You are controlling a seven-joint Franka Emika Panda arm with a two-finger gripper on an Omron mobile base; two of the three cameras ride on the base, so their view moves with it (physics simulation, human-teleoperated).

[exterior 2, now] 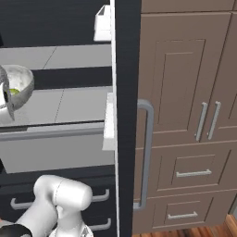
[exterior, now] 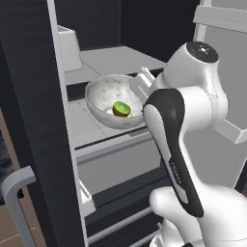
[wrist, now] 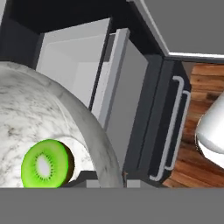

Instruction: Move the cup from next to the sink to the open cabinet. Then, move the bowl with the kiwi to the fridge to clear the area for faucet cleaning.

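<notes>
The gripper (wrist: 107,181) was clamped on the rim of the bowl (exterior: 108,99), carrying it at the fridge (exterior: 36,96).

Its jaws were nearly closed on the marble-look wall, and the kiwi (exterior: 121,108) lay inside, near the bottom. Judging by this, the second step was in hand: the bowl hung tilted just above a light grey fridge shelf (exterior: 89,128), though whether it touched could not be told. The next move probably called for levelling it, lowering it onto the shelf and releasing without rolling the kiwi out. The shelf looked flat and bare beneath. Beside the fridge stood taupe-brown cabinets (exterior 2: 185,92) with silver handles, over a wooden floor (wrist: 205,87).
</notes>
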